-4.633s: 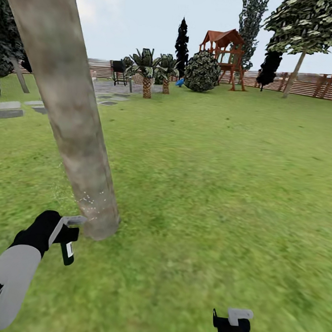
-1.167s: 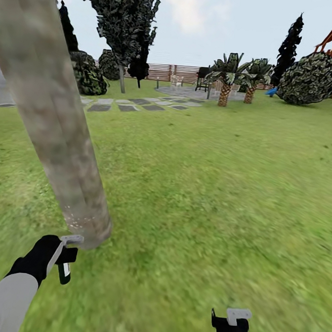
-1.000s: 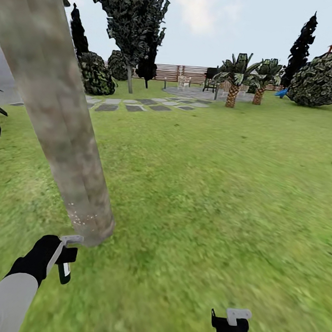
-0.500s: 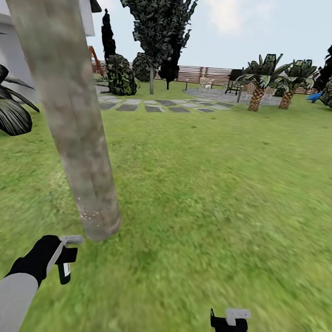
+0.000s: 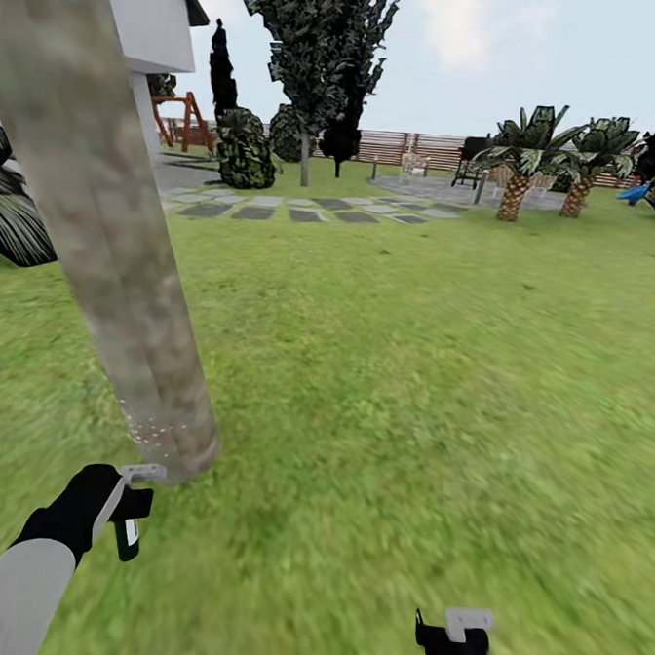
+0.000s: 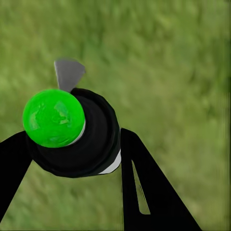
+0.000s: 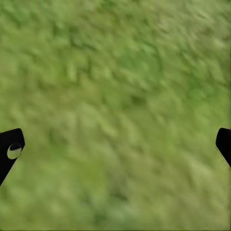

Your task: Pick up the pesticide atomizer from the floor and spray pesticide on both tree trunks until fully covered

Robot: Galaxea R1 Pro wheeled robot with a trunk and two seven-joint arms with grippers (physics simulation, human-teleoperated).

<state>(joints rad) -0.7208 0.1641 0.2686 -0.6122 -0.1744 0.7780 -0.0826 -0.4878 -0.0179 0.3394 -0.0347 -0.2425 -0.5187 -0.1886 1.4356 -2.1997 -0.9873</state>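
Bottle in hand, first tree only partly sprayed

The left tool (image 5: 132, 498) is clamped around the pesticide atomizer (image 5: 127, 536), close to the tree trunk (image 5: 118, 254). White pesticide (image 5: 154, 428) dots sit only low on the trunk, so lots is left, plus another tree. The right tool (image 5: 457, 638) hangs wide apart over grass, holding nothing.

The tree trunk (image 5: 108, 254), mottled grey-brown and bare, leans on the grass. Whitish pesticide (image 5: 155, 425) specks dot it near its base. Just beside that base, the small black pesticide atomizer (image 5: 127, 533) hangs upright in the left hand (image 5: 126, 489).
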